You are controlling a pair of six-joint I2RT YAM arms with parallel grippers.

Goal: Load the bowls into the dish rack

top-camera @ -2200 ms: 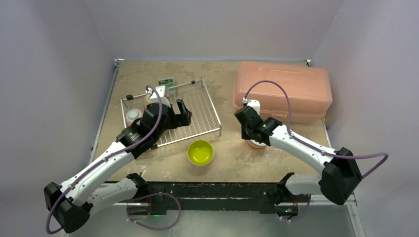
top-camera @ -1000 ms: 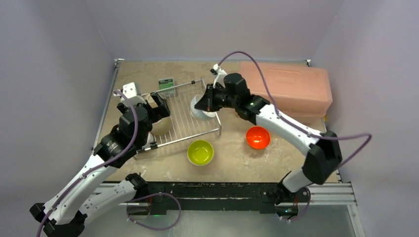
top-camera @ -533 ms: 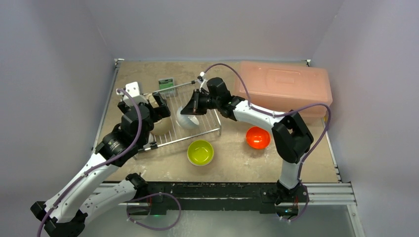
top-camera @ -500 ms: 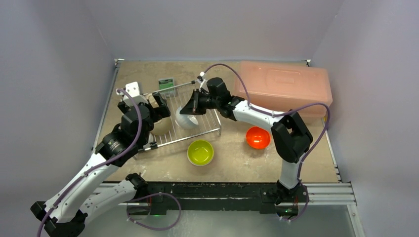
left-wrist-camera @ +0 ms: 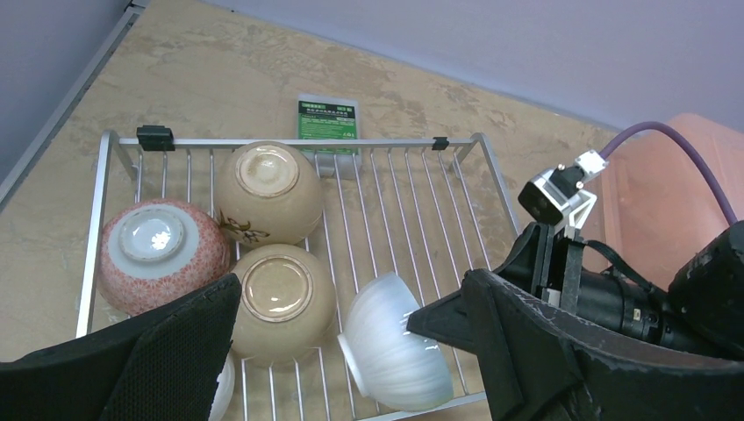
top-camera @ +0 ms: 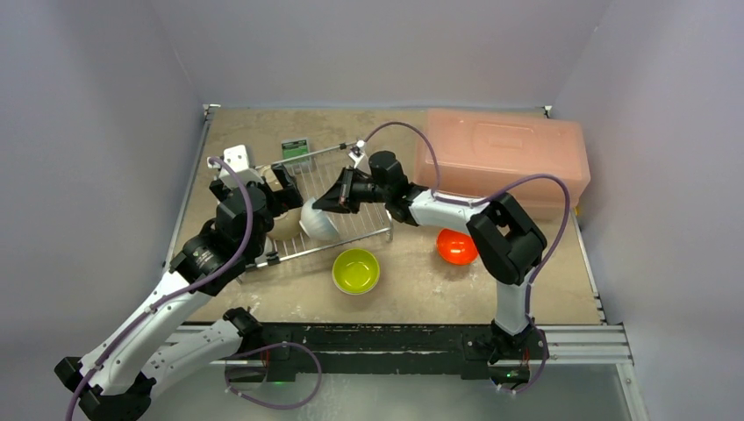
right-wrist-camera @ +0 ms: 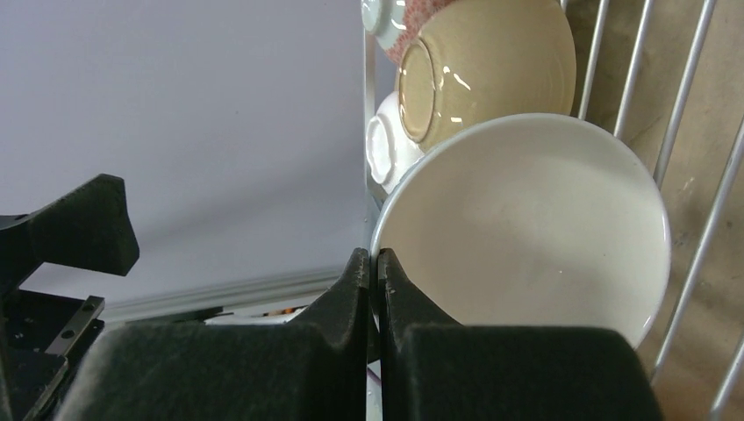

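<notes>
white bowl (top-camera: 320,219), pinched by right gripper (right-wrist-camera: 375,263), tilts among others (left-wrist-camera: 268,193) in dish rack (left-wrist-camera: 478,145); left gripper (top-camera: 254,186) spread; green bowl (top-camera: 356,270), orange bowl (top-camera: 454,246) outside.

Pretty bare setup: plain lavender walls (top-camera: 368,44) box the table in at the back and both sides. The tabletop (top-camera: 263,123) is a mottled tan, stone-look surface (kinda blotchy), with a metal edge strip (top-camera: 189,175) down the left and a scuffed black rail (top-camera: 377,338) along the near edge. Lighting's soft and even.
</notes>
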